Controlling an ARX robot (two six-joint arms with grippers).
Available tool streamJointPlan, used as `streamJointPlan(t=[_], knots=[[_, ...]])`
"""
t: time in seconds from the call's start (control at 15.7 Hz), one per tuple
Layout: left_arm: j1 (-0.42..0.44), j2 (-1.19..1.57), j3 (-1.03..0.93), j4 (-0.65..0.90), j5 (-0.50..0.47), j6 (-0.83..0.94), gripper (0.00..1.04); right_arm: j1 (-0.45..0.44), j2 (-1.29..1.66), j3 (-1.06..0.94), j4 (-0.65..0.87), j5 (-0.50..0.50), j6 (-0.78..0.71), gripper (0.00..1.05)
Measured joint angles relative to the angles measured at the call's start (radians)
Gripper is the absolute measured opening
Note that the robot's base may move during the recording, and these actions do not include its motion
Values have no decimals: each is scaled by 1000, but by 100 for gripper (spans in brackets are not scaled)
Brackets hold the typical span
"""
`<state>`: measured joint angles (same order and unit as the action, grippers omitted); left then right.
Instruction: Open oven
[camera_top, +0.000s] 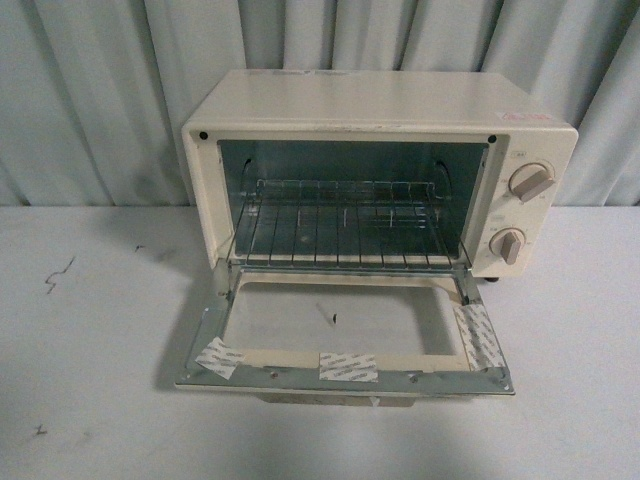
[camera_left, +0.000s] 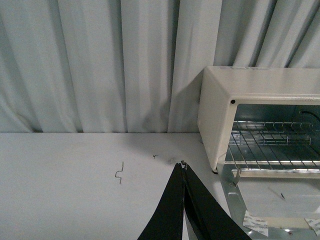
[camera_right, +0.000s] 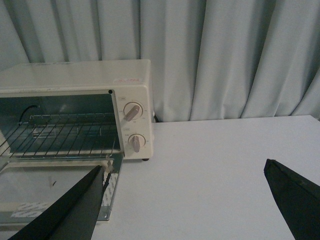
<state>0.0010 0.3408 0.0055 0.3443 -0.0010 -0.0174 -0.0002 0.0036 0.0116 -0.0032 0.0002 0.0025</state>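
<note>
The cream-white oven (camera_top: 380, 110) stands at the back of the white table, its drop-down door (camera_top: 345, 375) lying open and flat toward me, the wire rack (camera_top: 345, 230) showing inside. Two beige knobs (camera_top: 530, 182) sit on its right side. Neither gripper shows in the front view. In the left wrist view my left gripper (camera_left: 183, 165) is shut and empty, over the table left of the oven (camera_left: 220, 105). In the right wrist view my right gripper (camera_right: 185, 167) is open wide and empty, to the right of the oven (camera_right: 75, 75) and the door's right edge (camera_right: 107, 197).
Grey curtains (camera_top: 100, 90) hang close behind the oven. The white table (camera_top: 80, 360) has small dark marks on its left side (camera_top: 55, 275). Pieces of white tape (camera_top: 347, 367) stick on the door's inner frame.
</note>
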Motion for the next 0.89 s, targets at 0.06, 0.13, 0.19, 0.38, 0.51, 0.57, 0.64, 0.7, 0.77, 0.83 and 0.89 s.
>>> streamJointPlan(t=[0.06,0.13,0.19,0.38,0.51,0.57,0.64,0.7,0.77,0.83,0.89], knots=[[0,-24,0,-27,0,0,2,0,0,0,0,0,0,98],[0,-48,0,-52,0,0,2,0,0,0,0,0,0,98],[0,-74,0,-76,0,0,2,0,0,0,0,0,0,98],[0,-126,0,-128,0,0,2,0,0,0,0,0,0,98],[0,-153,0,-155,0,0,2,0,0,0,0,0,0,98],[0,-169,0,-171,0,0,2,0,0,0,0,0,0,98],[0,-219,3,-251,-2,0,2,0,0,0,0,0,0,98],[0,-296,1,-353,2,0,2,0,0,0,0,0,0,98],[0,-336,2,-335,2,0,2,0,0,0,-1,0,0,98],[0,-333,9,-338,-3,0,2,0,0,0,0,0,0,98],[0,-333,1,-352,-1,0,2,0,0,0,0,0,0,98]])
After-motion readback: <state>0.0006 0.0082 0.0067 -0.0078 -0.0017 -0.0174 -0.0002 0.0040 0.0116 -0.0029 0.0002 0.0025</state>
